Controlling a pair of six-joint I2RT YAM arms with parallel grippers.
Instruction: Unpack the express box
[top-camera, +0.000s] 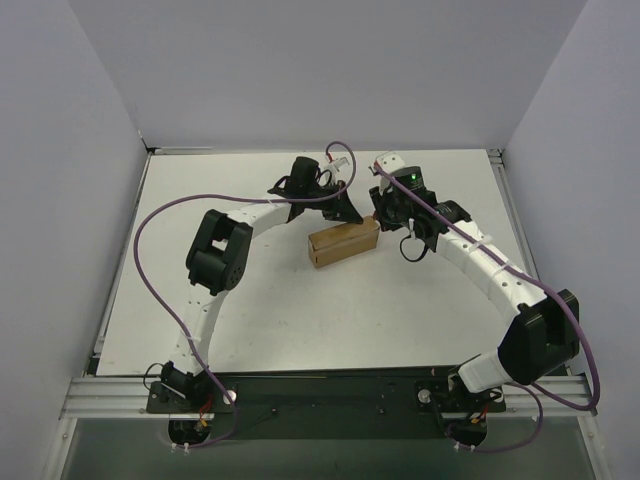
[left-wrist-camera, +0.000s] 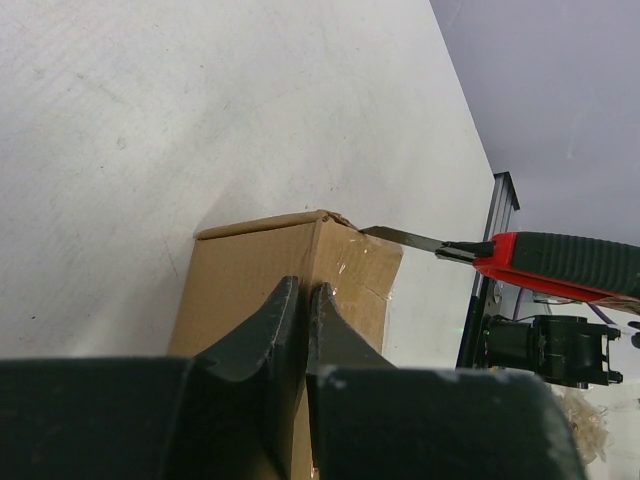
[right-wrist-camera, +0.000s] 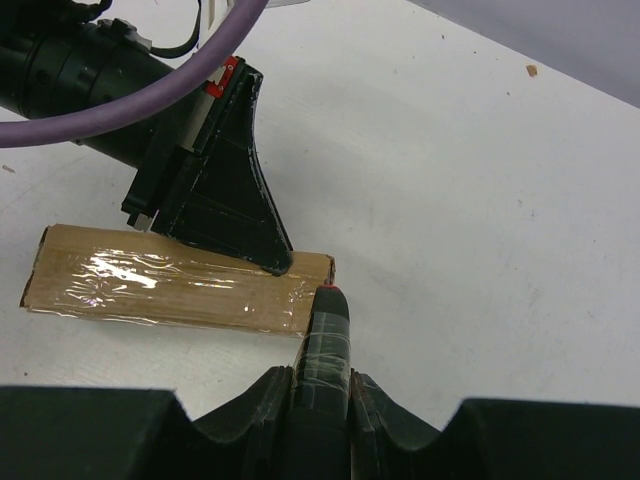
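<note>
On the table (top-camera: 300, 320), the box (top-camera: 345, 243) lay flat mid-surface, its long axis left-right and one end toward the right arm. The left gripper (left-wrist-camera: 303, 290) rested on its top, fingers nearly together. The right gripper (right-wrist-camera: 322, 375) clamped the knife (right-wrist-camera: 326, 335), blade tip at that end's upper corner.

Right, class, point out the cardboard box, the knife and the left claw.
cardboard box (top-camera: 343, 243): overhead view, on its top face.
knife (left-wrist-camera: 560, 262): left wrist view, on the handle.
left claw (left-wrist-camera: 303, 292): left wrist view, midway between its two fingertips.
</note>
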